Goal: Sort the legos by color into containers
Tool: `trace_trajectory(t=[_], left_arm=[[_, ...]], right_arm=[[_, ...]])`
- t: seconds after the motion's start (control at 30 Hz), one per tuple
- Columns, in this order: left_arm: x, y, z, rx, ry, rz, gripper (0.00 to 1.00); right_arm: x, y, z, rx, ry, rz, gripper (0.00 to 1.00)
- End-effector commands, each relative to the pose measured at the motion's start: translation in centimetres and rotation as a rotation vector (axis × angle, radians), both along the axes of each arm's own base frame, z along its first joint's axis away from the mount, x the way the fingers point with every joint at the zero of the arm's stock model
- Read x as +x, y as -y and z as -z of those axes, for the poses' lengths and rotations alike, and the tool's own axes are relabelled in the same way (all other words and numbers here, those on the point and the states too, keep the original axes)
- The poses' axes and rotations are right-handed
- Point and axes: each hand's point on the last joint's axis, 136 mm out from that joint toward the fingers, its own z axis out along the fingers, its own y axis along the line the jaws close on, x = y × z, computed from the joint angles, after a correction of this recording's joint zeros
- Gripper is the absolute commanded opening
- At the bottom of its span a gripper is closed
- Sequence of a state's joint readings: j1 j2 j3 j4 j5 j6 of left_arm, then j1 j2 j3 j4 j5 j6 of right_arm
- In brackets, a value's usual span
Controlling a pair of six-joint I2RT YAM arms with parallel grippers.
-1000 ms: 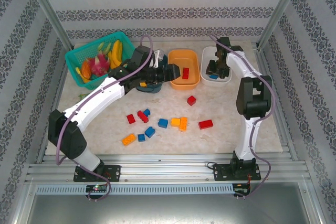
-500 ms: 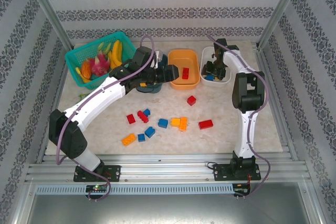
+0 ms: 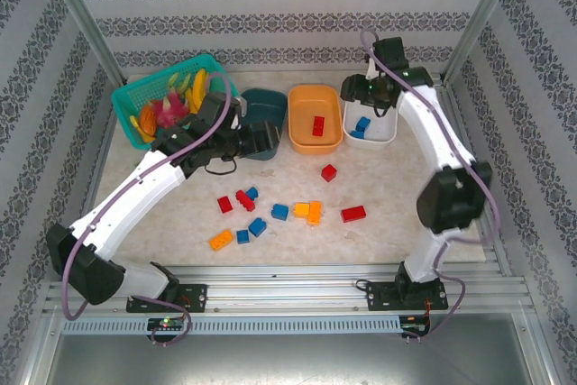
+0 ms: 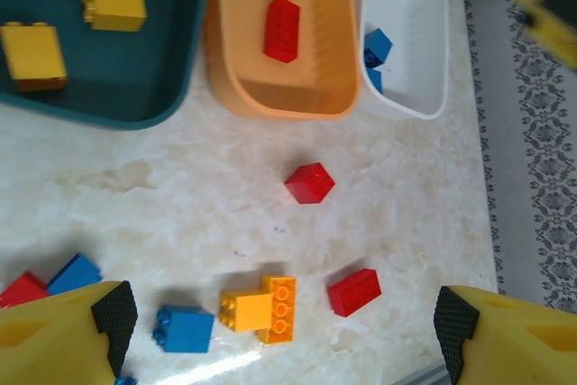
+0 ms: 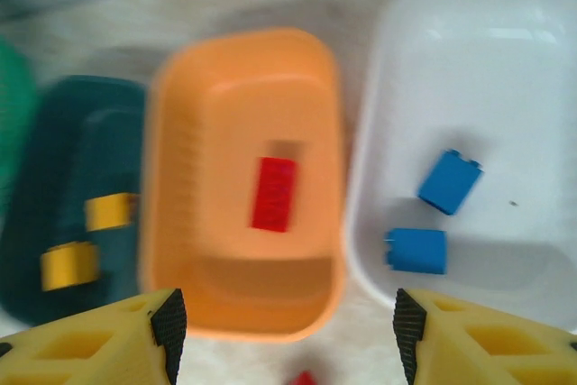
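Three containers stand in a row at the back: a dark teal tub (image 3: 270, 101), an orange tub (image 3: 317, 96) and a white tub (image 3: 383, 131). The teal one holds two yellow legos (image 4: 113, 2), the orange one a red lego (image 4: 281, 29), the white one two blue legos (image 5: 449, 181). Several red, blue and orange-yellow legos lie loose on the table, among them a red one (image 3: 329, 171) and a joined orange-yellow pair (image 4: 260, 308). My left gripper (image 3: 263, 142) hangs open at the teal tub's front, holding nothing. My right gripper (image 3: 361, 92) hovers open and unladen above the white tub's far left corner.
A teal mesh basket (image 3: 126, 101) of toy fruit stands at the back left, close to my left wrist. Metal frame posts and patterned walls ring the table. The marble top (image 3: 406, 187) right of the loose bricks is bare.
My right gripper has opened, lifted out of the white tub and drawn back, and its elbow has swung right. My left gripper has pulled back left from the orange tub.
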State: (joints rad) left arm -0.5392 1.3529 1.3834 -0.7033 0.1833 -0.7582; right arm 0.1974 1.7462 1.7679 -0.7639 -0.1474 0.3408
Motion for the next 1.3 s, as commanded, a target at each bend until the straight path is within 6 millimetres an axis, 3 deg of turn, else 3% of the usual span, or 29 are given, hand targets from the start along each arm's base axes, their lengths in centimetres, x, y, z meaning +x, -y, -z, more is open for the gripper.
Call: trace_trajectory(t=[0.0,0.13,0.33,0.47,0.67,0.87,1.27], left_arm=[[-1.3,-3.2,1.1,0.038,-0.066,-0.085,0.88],[-2.4,-5.2,2.2,0.048,-0.109,-0.129,0.87],[-4.2,-7.2,4.2,0.076,-0.168,-0.179,0.86],[-6.1,-9.0,9.1,0.127,-0.348,-0.267,0.83],[-6.5,-10.3,15.3,0.139,-0.517,-0.355,0.77],[-5.8,-11.1,19.3,0.155,-0.601,-0.387,0.70],[-5.0,-10.5,22.1,0.196,-0.651,-0.317,0.65]], right_arm=[[-2.6,-2.7,-2.4,0.039,0.110,-0.067,0.65],[-7.4,-5.7,-3.3,0.060,0.171,-0.167,0.66],[-14.3,-9.3,-2.6,0.099,0.188,-0.319,0.67],[-18.9,-12.7,-0.1,0.097,0.191,-0.476,0.69],[-24.6,-17.4,3.7,0.123,0.227,-0.693,0.73],[-26.1,-19.4,5.9,0.129,0.175,-0.745,0.74],[-25.8,-19.2,6.6,0.110,0.164,-0.728,0.75]])
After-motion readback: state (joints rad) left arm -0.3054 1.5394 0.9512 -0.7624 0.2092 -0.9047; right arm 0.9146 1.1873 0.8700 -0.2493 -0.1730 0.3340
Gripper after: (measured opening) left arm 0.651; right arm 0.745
